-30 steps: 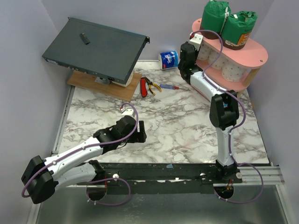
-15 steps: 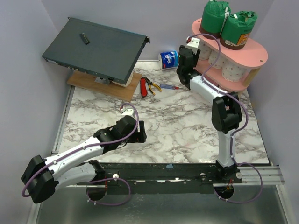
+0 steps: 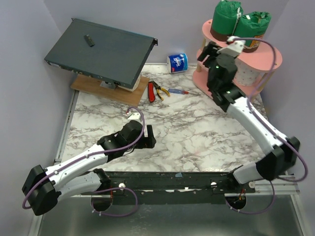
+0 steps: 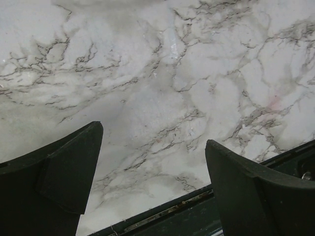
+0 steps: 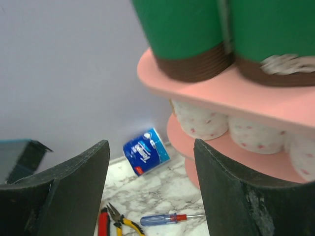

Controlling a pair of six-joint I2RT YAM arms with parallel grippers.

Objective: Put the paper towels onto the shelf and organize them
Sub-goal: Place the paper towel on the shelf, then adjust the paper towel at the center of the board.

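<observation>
A marble-patterned table top [image 3: 197,132] fills the middle of the overhead view. At its far left corner a dark grey metal box [image 3: 98,54] lies tilted on a wooden board [image 3: 93,88], with a small black part [image 3: 89,40] on its lid. At the far right corner stands the pink shelf [image 3: 268,56]. Two green-wrapped rolls [image 3: 226,19] with brown bands stand upright and touching on its top board, and white rolls [image 3: 248,73] sit on the tier below.

The right arm reaches across the front of the shelf and hides part of the middle tier. The right gripper [image 3: 209,51] is at the shelf's left end, fingers apart and empty. The left gripper [image 3: 150,137] hangs low over the near table, well apart from everything, its fingers also spread with nothing between them.

One blue-and-white roll [image 3: 177,63] lies on its side by the back wall, between box and shelf. Just in front of it are yellow-handled pliers [image 3: 155,91] and a screwdriver [image 3: 179,92].

The right wrist view alone shows red specks on the white rolls [image 5: 199,120] and the blue-and-white roll [image 5: 146,152] framed between the open fingers [image 5: 74,182]. The left wrist view shows only bare marble and the table's dark front rail [image 4: 197,216].
</observation>
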